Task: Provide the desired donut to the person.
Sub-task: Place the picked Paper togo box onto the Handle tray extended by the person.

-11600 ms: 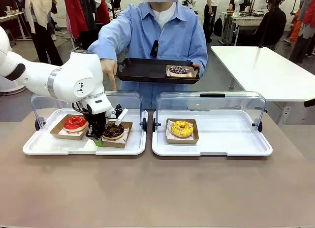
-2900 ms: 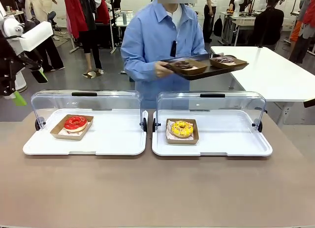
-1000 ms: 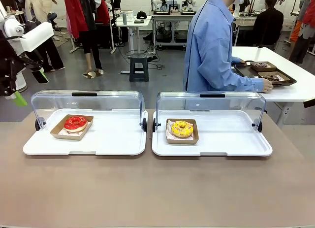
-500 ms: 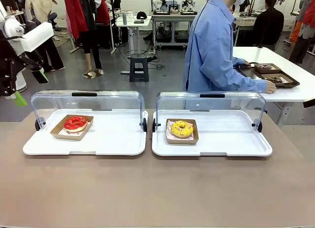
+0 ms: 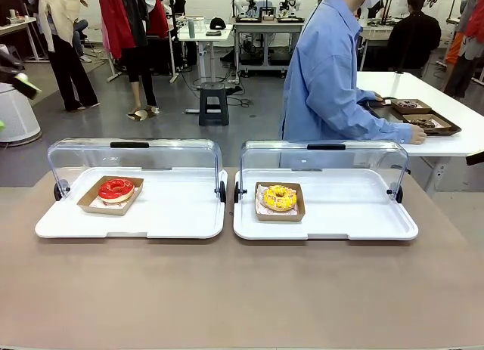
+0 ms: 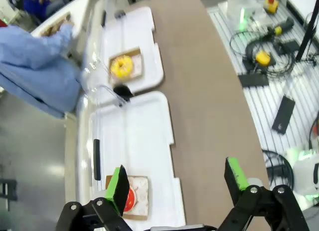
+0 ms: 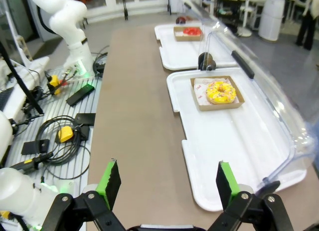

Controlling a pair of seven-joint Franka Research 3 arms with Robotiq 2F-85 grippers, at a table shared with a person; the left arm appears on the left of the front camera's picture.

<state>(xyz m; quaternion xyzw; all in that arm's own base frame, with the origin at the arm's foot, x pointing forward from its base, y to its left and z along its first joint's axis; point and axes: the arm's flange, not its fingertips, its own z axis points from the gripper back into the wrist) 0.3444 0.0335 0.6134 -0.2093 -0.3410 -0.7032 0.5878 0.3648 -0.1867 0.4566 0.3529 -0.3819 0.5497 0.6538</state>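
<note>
A: Where does the person (image 5: 330, 78) stand?
B: Upper right of the front view, turned side-on toward a white side table (image 5: 423, 142), one hand (image 5: 414, 134) beside a dark tray (image 5: 412, 117) that carries two donuts in boxes.

A: And the donuts on the near table?
B: The red donut (image 5: 116, 188) sits in its box at the left of the left white tray (image 5: 174, 218); the yellow donut (image 5: 280, 196) sits in its box on the right white tray (image 5: 355, 214). Both clear lids stand raised.

A: The grippers?
B: The left gripper (image 6: 177, 183) hangs high off to the left of the red donut's tray, fingers spread wide, gripping nothing. The right gripper (image 7: 165, 183) hovers over the table edge, near the yellow donut's tray, equally wide and bare.
</note>
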